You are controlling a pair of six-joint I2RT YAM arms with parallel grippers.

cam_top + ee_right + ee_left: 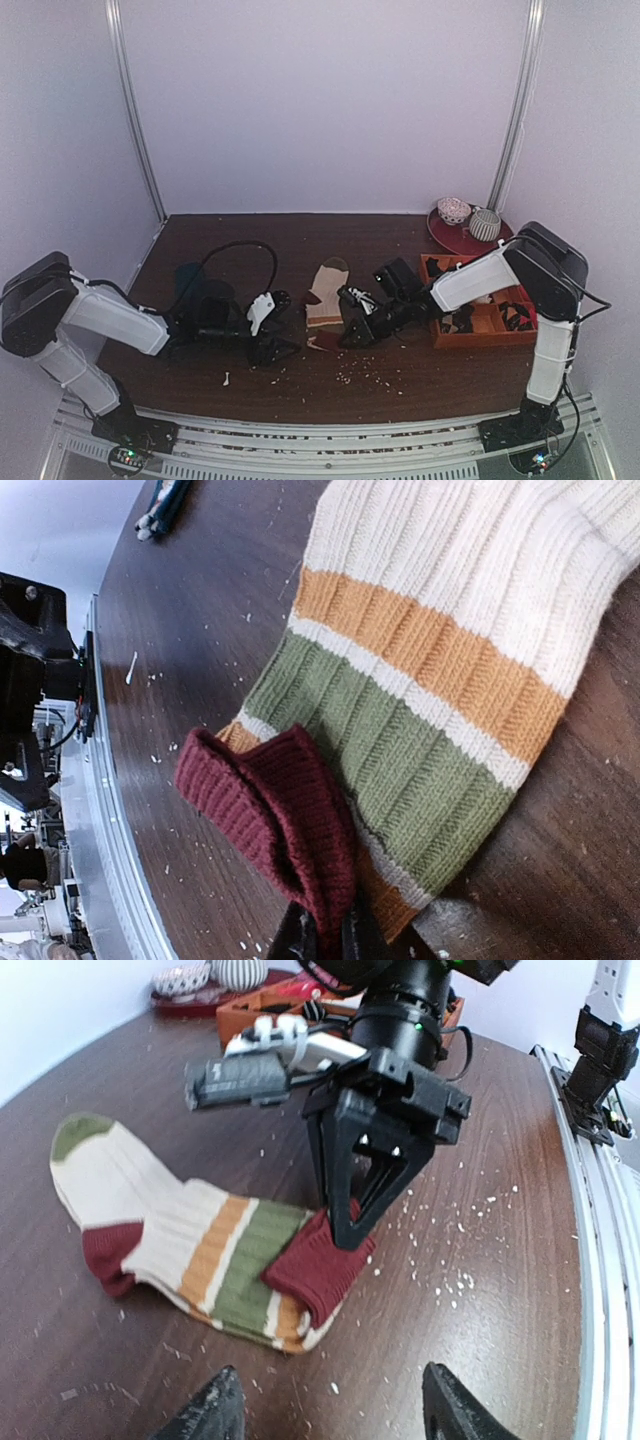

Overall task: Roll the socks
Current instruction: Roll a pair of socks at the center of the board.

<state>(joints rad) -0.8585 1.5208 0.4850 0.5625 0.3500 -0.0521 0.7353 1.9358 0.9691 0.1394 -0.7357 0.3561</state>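
My right pincer (347, 1232) nips just the dark-red cuff (315, 1270) of the cream striped knitted socks (190, 1240) under it, and that thin bite may slip mid-roll.

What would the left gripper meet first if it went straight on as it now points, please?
Probably the socks, at their striped end before the red cuff pinched by the right gripper; depth is unclear.

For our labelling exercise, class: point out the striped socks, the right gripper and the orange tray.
socks (248, 1260): left wrist view, on the green stripe.
right gripper (348, 1230): left wrist view, between its fingertips.
orange tray (485, 340): top external view, on its near wall.
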